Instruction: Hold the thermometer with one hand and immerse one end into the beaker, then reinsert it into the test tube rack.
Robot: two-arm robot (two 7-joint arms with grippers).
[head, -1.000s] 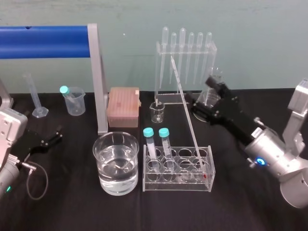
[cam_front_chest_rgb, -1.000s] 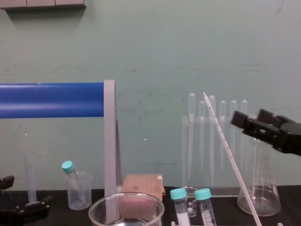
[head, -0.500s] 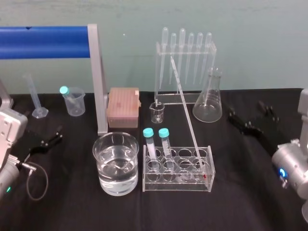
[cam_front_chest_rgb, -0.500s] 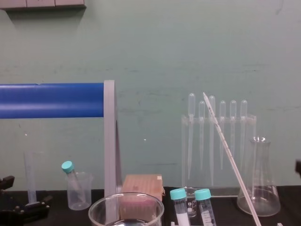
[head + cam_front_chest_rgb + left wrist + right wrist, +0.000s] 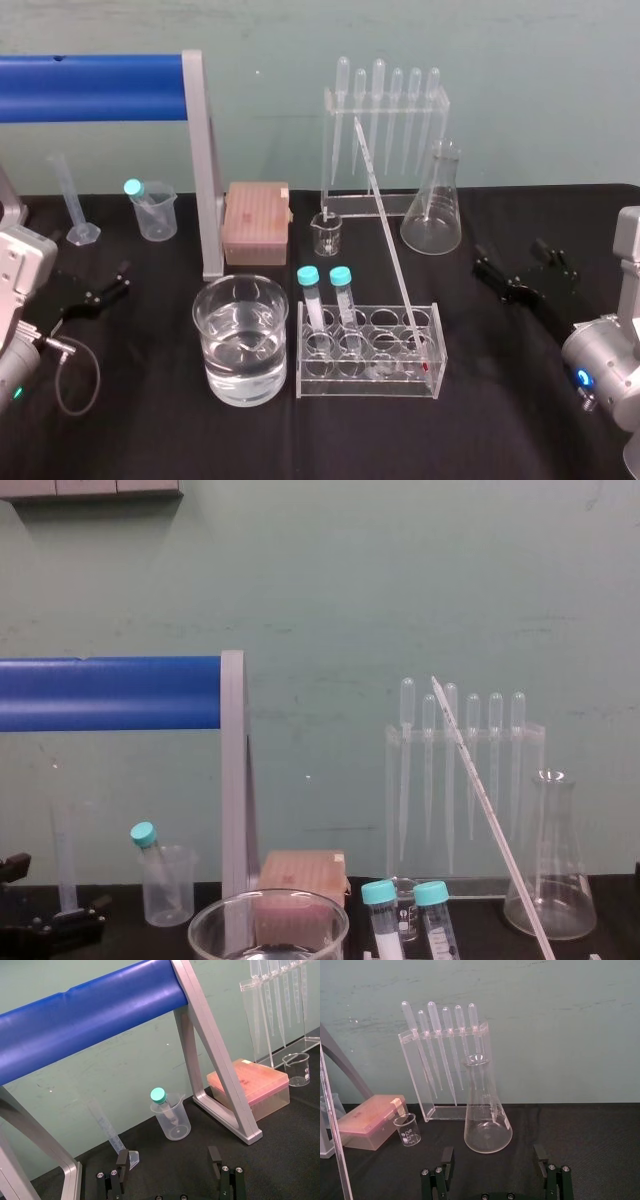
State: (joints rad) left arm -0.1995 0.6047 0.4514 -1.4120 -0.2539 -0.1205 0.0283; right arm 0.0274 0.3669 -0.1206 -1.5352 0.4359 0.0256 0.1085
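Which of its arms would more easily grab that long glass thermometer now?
Right. The right pincer, open, lies nearer the thermometer, which leans in the rack's right end; the left pincer sits beyond the beaker.

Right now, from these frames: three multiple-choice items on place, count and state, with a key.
1. Where is the thermometer?
A. in the left end of the test tube rack
B. in the rack's right end, leaning back
C. lying flat beside the rack

2. How many teal-capped tubes stand in the rack?
A. one
B. two
C. four

3. What state is the right gripper in?
A. open, holding nothing
B. shut on the thermometer
C. shut on a tube

Key:
1 B: its red tip sits in the rack's right end and the shaft slants up and back.
2 B: two teal caps stand side by side at the rack's left end.
3 A: its fingers are spread with nothing between them, off to the rack's right. The left gripper, also open, sits at the far left.
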